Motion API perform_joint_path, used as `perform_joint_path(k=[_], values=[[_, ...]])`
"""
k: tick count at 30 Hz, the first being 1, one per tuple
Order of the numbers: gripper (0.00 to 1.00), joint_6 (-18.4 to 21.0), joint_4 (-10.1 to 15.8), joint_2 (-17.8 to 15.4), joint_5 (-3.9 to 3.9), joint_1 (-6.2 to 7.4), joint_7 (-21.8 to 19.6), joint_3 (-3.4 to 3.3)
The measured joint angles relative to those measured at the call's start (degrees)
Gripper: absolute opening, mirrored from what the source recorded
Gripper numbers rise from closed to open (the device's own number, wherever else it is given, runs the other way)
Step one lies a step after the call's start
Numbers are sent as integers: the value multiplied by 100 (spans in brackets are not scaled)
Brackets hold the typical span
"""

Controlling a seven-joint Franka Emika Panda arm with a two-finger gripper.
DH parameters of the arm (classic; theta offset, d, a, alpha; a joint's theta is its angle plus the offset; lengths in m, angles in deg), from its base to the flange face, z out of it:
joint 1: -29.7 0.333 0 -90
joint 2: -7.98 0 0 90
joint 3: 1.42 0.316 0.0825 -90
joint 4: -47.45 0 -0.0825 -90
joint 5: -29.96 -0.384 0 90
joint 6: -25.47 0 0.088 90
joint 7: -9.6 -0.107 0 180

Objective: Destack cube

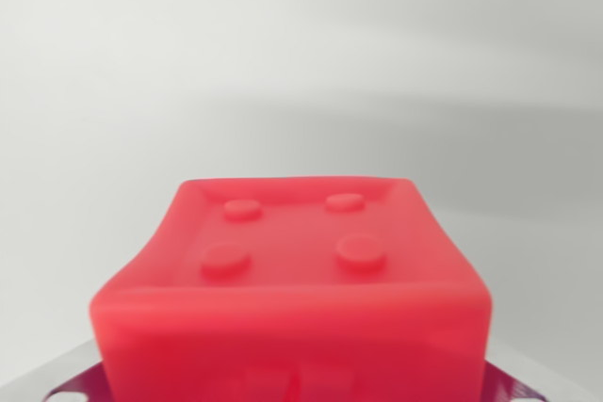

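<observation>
One glossy red plastic cube (292,280) with four round studs on top filled the low centre of my wrist view, the hand itself out of sight so its opening was unknowable, and I judged a slow, straight, level lift wisest.

I saw the red cube (292,280) filling the lower frame, its recessed top face showing four round studs, its near edge blurred and close.
</observation>
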Motion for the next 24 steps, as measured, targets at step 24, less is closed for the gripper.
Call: perform_joint_path(k=[24], values=[[0,-36,-159,202,-89,-390,522,-96]])
